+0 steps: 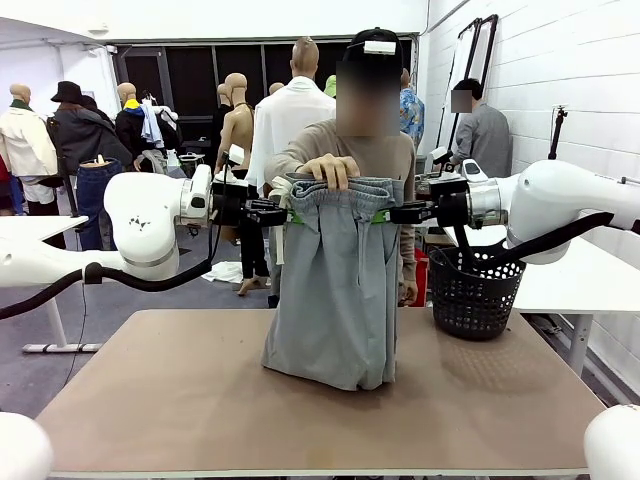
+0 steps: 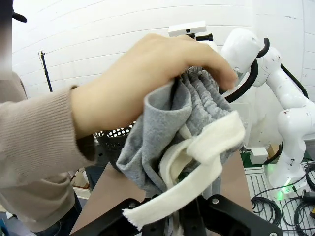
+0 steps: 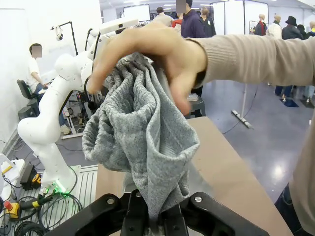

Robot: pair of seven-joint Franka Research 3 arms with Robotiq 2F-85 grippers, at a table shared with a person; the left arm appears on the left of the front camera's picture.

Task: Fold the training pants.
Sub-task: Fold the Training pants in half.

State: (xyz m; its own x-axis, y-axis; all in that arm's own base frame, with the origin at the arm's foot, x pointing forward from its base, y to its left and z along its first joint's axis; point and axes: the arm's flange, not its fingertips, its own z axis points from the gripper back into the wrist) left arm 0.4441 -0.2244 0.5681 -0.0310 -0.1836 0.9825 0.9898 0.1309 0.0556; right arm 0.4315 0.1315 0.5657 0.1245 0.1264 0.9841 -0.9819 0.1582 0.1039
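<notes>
Left gripper (image 1: 288, 214): jaws clamped on the training pants (image 1: 335, 290) at the waistband's left end, held up in the air above the table (image 1: 150, 390). Right gripper (image 1: 383, 214): jaws clamped on the waistband's right end, level with its partner. Training pants: light grey jersey, hung upright between both grippers, leg ends hanging smooth down to about the tabletop about midway between the near and far edges. Person's hand (image 1: 329, 170): laid over the top of the gathered waistband between the two grippers (fingers curled over the fabric). Left wrist view: same hand (image 2: 147, 78) pinched the bunched waistband, and a pale drawstring (image 2: 197, 167) hung loose down to the fingers. Right wrist view: grey cloth (image 3: 142, 137) ran down into the shut fingers. Black perforated basket (image 1: 478, 290): stood near the table's far right corner.
</notes>
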